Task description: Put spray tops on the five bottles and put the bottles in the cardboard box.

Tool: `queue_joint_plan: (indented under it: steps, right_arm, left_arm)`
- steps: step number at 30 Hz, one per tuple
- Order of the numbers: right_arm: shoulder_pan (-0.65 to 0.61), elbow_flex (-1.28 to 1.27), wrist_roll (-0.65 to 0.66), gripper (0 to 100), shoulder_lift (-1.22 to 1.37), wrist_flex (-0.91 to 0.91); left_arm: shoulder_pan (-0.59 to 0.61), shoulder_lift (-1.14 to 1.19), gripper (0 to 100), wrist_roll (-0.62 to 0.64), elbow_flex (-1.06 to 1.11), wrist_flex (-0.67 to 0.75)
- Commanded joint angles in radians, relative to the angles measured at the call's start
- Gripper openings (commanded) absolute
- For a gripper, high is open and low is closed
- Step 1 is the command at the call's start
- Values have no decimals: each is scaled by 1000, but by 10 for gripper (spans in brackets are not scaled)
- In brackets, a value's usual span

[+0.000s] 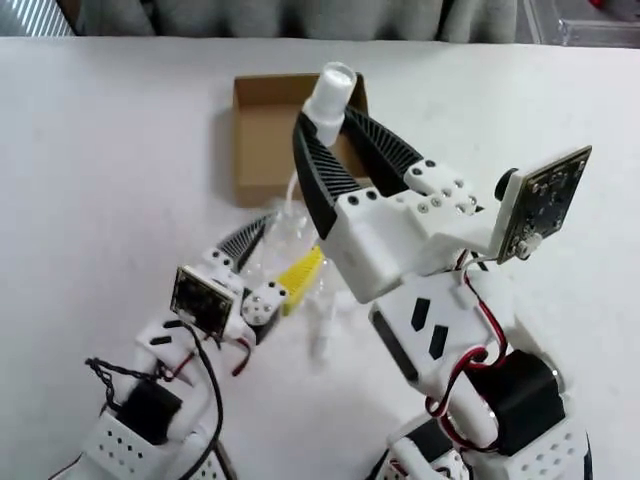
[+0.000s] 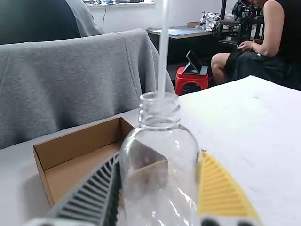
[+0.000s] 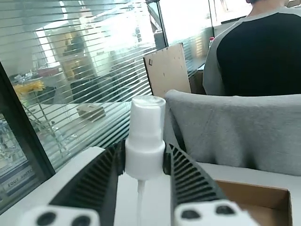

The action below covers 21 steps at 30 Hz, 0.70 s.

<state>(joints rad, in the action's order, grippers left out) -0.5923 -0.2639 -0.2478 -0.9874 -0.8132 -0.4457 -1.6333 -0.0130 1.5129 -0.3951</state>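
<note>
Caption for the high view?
Right end effector holds a spray top, tube at the neck of the clear bottle gripped by the left end effector, cardboard box behind.

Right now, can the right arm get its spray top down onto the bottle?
Probably yes: the right gripper holds the spray top above the bottle in the left gripper, its tube at the open neck.

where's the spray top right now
High view: the spray top is pinched in the right gripper's black fingers, raised over the cardboard box's right side, its tube hanging down to the clear bottle held by the left gripper.
</note>
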Motion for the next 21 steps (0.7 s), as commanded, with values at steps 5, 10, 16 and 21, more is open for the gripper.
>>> queue_joint_plan:
  steps: [5, 10, 16, 21]
  right_arm:
    - [-1, -49, 0, 16, -10, -45]
    - [-2, -146, 0, 16, -10, 5]
    - [-10, -264, 0, 19, -10, 56]
    - [-15, -287, 0, 21, -10, 45]
  left_arm:
    - [-10, -16, 20, -11, -5, 21]
    - [-10, -16, 20, -11, -5, 21]
    - [-10, -16, 20, -11, -5, 21]
    - [-10, -16, 20, -11, -5, 21]
